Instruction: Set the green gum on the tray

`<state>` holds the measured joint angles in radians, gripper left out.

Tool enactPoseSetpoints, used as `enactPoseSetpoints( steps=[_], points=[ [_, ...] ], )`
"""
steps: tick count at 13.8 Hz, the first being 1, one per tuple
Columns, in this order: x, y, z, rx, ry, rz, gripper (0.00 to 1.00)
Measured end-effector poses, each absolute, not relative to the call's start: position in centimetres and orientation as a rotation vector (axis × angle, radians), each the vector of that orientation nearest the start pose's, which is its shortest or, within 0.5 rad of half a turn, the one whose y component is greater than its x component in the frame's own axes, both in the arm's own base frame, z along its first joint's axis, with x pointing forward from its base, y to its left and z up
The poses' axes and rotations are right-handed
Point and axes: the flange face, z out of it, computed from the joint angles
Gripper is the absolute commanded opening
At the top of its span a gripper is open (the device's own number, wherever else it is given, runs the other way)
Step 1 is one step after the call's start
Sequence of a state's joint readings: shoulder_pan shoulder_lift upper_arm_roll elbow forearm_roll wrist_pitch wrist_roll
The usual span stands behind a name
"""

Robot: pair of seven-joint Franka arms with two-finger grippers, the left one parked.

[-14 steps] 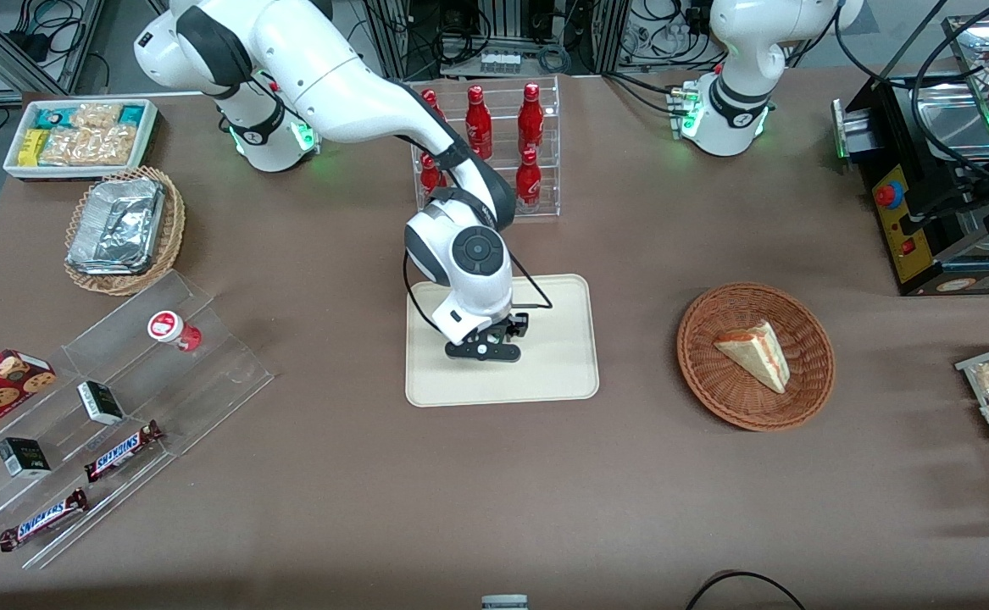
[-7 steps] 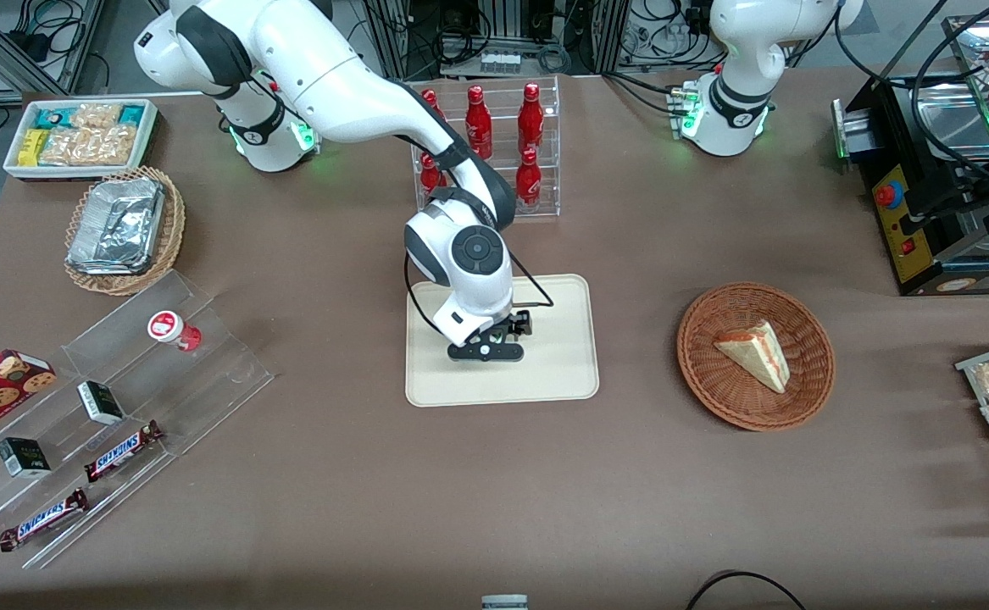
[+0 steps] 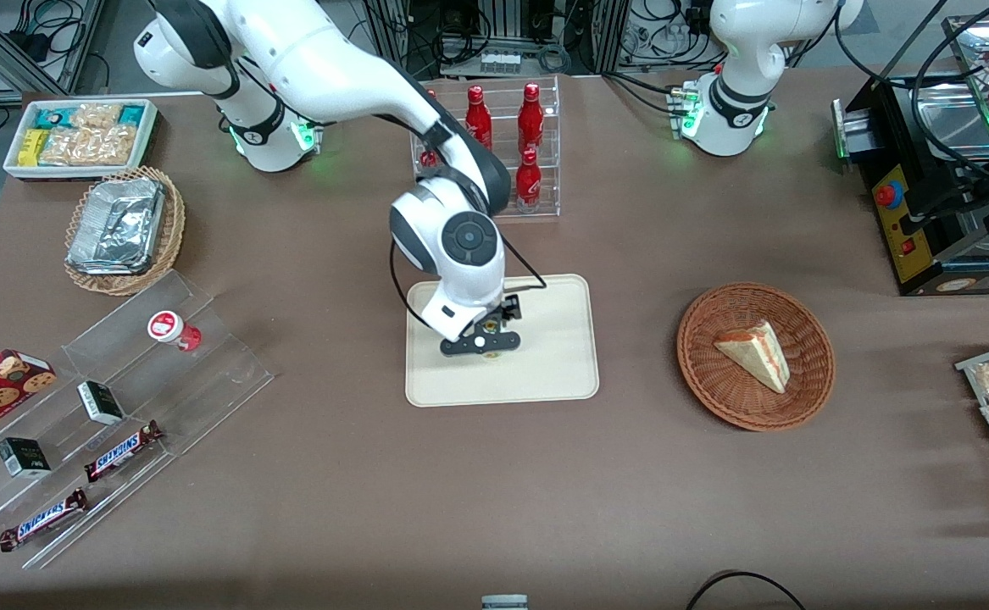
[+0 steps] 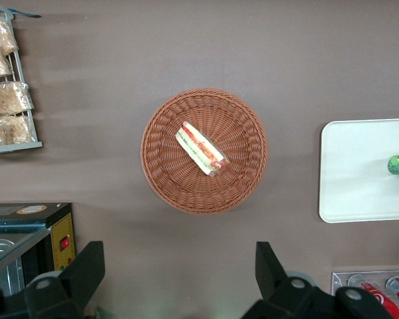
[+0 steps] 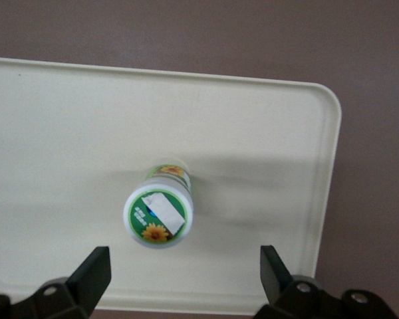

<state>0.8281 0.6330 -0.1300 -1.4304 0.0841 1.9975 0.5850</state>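
Main risk now, as a judgement: tipping the green gum [image 5: 158, 214]. Standing upright on a small base, near the middle of the tray [image 3: 562, 373], narrow and likely top-heavy. A sideways drift of the arm would now pass over the white lid; only if the fingers came back down low could it clip the white lid and roll the bottle off over the low rim. A straight lift looks the safest way out.

Seen from the front: right arm reaching over the bench [image 3: 494, 508], end effector [image 3: 480, 342] held above the tray's middle, hiding nearly all of the bottle from that camera. From the parked arm's wrist camera, only a sliver of green and white showing on the cream surface.

Seen from the working wrist camera: end effector [image 5: 186, 276] spread wide, gripping nothing, both fingertips [image 5: 93, 272] clear of the bottle. Gum below and between them, apart from both, closer to the one at about 8 o'clock than to the one at 4 o'clock. Lid facing the lens, green-and-yellow label with a flower readable.

Placement appears done, judging by the bottle resting free on the tray. Elsewhere, a red gum bottle [image 3: 172, 329] on a clear stepped shelf toward the working arm's end, well apart from the tray, and a basket with a sandwich [image 3: 755, 356] toward the parked arm's end.
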Motion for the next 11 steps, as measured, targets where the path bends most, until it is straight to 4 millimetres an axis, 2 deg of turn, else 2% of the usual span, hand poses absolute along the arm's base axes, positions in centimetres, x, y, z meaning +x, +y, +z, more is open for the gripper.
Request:
enactPoseSetpoints(
  steps=[7,11],
  points=[
    [54.0,39.7,43.8,-3.174,-0.215,0.214,1.00],
    [55.9,34.1,47.3,-3.161,-0.180,0.235,1.00]
  ],
)
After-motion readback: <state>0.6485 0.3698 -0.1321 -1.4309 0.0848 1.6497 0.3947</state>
